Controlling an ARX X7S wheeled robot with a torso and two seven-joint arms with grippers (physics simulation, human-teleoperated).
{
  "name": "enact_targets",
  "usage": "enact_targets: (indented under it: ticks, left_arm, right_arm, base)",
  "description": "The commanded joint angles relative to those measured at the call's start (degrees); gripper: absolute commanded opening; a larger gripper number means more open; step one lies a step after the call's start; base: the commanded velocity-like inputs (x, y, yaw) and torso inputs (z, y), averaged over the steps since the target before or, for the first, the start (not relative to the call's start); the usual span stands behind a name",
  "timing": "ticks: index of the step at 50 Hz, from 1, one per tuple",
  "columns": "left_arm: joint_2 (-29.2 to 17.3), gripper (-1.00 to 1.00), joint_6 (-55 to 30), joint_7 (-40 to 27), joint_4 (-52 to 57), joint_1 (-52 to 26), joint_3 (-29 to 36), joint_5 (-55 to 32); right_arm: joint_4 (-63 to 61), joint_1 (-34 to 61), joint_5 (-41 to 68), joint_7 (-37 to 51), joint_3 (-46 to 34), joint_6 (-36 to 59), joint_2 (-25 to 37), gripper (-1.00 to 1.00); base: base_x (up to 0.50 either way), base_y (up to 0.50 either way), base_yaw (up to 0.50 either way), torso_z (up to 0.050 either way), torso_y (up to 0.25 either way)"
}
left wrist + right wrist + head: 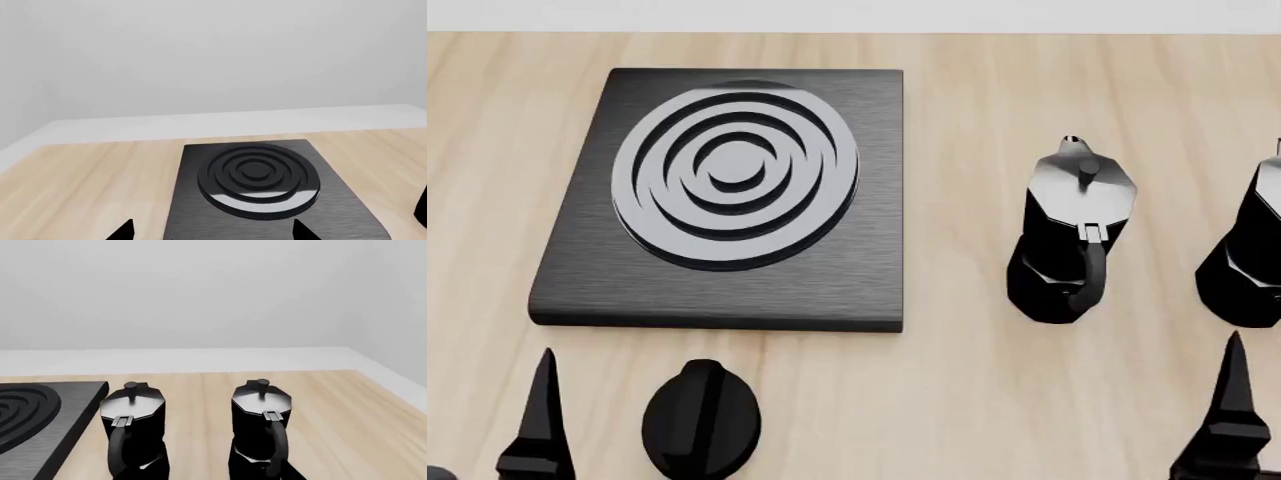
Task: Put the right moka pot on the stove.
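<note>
I have not yet touched the right moka pot [261, 427]; it stands upright on the counter [961, 400] near the right edge, its handle turned toward the near edge where the robot stands. In the head view only its left flank shows at the border of the picture. The other moka pot [1073, 235] stands between it and the stove [727, 190], close beside it but not touching, with the same handle direction. The stove lies flat toward the left side of the counter, its burner bare, and a round dial knob [701, 418] sits on the counter just in front of it.

To do this reach well, I judge I should bring the right hand [1228, 420] forward and rightward onto the far-right pot, closing on the body or handle from the near side, and keep clear of its neighbour. I would lift high enough to pass over that neighbour before crossing to the burner.

The right hand hangs low over the near edge, short of the pots, holding nothing; both finger tips show, spread wide apart. The left hand [213, 231] hovers before the stove, fingers spread wide and empty.
</note>
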Motion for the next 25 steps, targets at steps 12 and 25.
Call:
enact_targets:
  ticks: [12, 25]
  left_arm:
    - [-0.2, 1.0, -0.4, 0.0, -0.2, -0.5, -0.6, -2.2]
    - [-0.3, 1.0, 0.0, -0.4, 0.0, -0.2, -0.8, -2.5]
  right_arm:
    - [6.2, 7.3, 6.3, -0.7, 1.4, 5.2, 4.1, 1.0]
    - [10.0, 9.3, 4.6, -1.6, 0.1, 4.6, 4.1, 1.0]
  base:
    - [0.0, 0.0, 0.0, 0.0, 0.0]
    - [0.0, 0.0, 0.0, 0.0, 0.0]
